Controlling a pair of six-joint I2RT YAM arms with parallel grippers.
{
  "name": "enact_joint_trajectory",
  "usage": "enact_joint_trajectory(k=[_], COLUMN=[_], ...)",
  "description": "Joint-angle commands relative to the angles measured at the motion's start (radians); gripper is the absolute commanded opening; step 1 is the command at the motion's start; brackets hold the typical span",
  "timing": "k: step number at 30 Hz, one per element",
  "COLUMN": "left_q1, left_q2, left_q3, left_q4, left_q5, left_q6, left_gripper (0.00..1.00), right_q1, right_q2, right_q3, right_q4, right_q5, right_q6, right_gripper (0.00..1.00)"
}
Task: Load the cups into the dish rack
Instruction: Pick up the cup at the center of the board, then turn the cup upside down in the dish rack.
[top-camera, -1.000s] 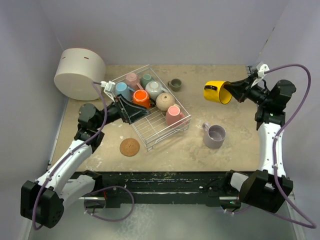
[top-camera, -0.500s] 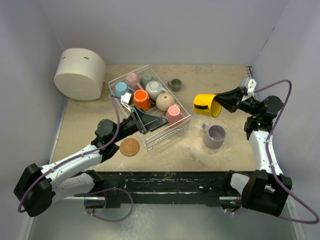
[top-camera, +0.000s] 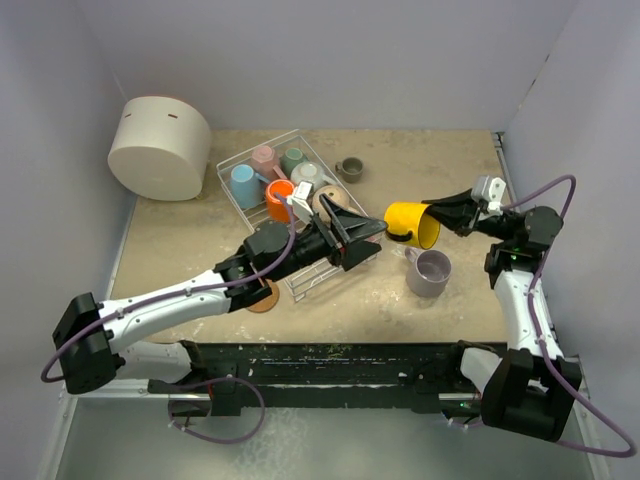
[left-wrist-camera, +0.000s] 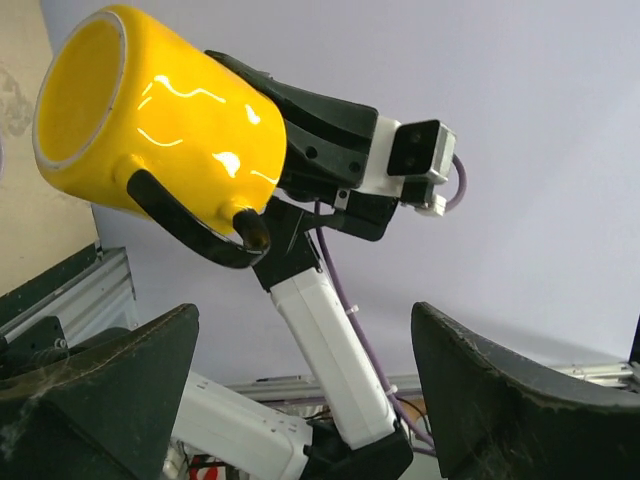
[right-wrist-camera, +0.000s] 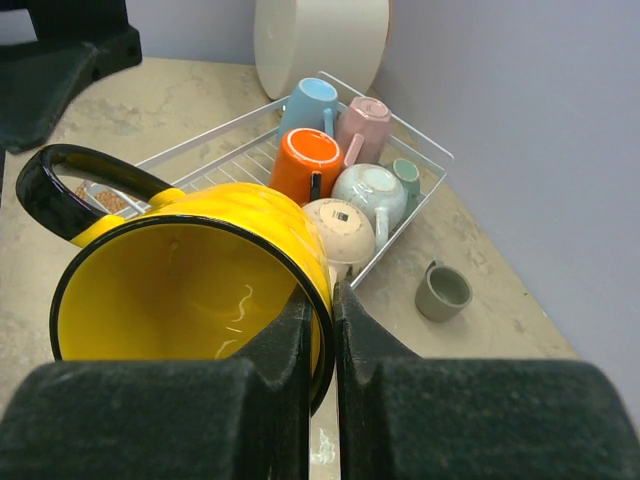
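Since the earlier frames the yellow mug (top-camera: 412, 224) has travelled left. It now hangs in the air on its side, mouth toward the right arm, between the dish rack (top-camera: 228, 170) and the lilac mug (top-camera: 430, 272) standing on the table. The right gripper (top-camera: 436, 212) is clamped on its rim, one finger inside and one outside. The left gripper (top-camera: 368, 238) has swung across the rack's near corner and faces the mug's base, jaws spread wide and holding nothing.

This looks like a handover, and the risk is timing. If the right fingers let go before the left ones close, the mug would drop onto the rack's edge or the lilac mug. The thin rim pinch could also pivot if a left finger bumps the black handle (left-wrist-camera: 190, 225). The left arm, high over the rack, is well clear of the orange mug (top-camera: 281, 192) and its neighbours.
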Motion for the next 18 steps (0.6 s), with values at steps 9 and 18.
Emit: enact_joint_trajectory(k=[9, 18], left_q1=[-0.048, -0.049], left_q2=[0.162, 0.255], left_q3=[0.087, 0.128], left_q4=[0.027, 0.117], left_q5=[-0.097, -0.07], left_q6=[-0.217, -0.259], left_gripper=[0.82, 0.71], right_q1=[0.026, 0.037], right_q2=[-0.039, -0.038], right_q3=[0.003, -0.005], right_q4=[0.108, 0.116], right_q5=[-0.004, -0.009], right_q6=[-0.001, -0.006], right_gripper=[0.0, 0.0])
